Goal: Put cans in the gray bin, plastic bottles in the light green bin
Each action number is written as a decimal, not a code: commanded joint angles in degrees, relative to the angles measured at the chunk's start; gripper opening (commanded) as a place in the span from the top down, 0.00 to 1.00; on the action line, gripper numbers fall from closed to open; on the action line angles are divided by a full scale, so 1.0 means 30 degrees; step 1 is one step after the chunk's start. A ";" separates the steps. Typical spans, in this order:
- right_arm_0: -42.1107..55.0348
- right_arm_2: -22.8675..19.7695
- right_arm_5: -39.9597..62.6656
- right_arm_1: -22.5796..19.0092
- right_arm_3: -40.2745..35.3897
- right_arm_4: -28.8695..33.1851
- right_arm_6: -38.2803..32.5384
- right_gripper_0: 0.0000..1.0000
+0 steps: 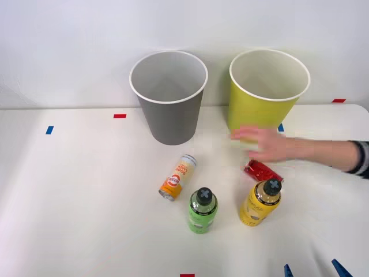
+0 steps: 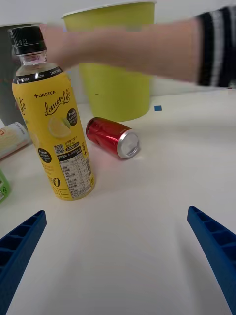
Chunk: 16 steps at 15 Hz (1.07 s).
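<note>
The gray bin (image 1: 169, 98) and the light green bin (image 1: 266, 92) stand side by side at the back of the white table. Lying in front of the gray bin is an orange-and-white can (image 1: 178, 177). A shiny red can (image 1: 262, 171) (image 2: 110, 137) lies on its side before the light green bin (image 2: 115, 64). Both plastic bottles stand upright with black caps: the green bottle (image 1: 202, 210) and, to its right, the yellow bottle (image 1: 260, 202) (image 2: 56, 142). My right gripper (image 1: 314, 270) (image 2: 118, 266) is open and holds nothing, low over the table near its front edge, short of the yellow bottle and red can.
A person's arm in a striped sleeve (image 1: 362, 158) reaches in from the right. Its hand (image 1: 265, 143) is in the air in front of the light green bin, well above the red can; whether it touches the bin I cannot tell. Small red and blue tape marks (image 1: 119, 116) dot the table.
</note>
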 commanded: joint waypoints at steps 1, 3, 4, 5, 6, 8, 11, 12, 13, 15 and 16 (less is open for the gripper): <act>0.0000 0.0000 0.0000 0.0000 0.0000 0.0000 0.0000 0.00; 0.0000 0.0000 0.0000 0.0000 0.0000 0.0000 0.0000 0.00; 0.0000 0.0000 0.0000 0.0000 0.0000 0.0000 0.0000 0.00; 0.0000 0.0000 0.0000 0.0000 0.0000 0.0000 0.0000 0.00; 0.0000 0.0000 0.0000 0.0000 0.0000 0.0000 0.0000 0.00; 0.0000 0.0000 0.0000 0.0000 0.0000 0.0000 0.0000 0.00; 0.0000 0.0000 0.0000 0.0000 0.0000 0.0000 0.0000 0.00; 0.0000 0.0000 0.0000 0.0000 0.0000 0.0000 0.0000 0.00; 0.0000 0.0000 0.0000 0.0000 0.0000 0.0000 0.0000 0.00; 0.0000 0.0000 0.0000 0.0000 0.0000 0.0000 0.0000 0.00; 0.0000 0.0000 0.0000 0.0000 0.0000 0.0000 0.0000 0.00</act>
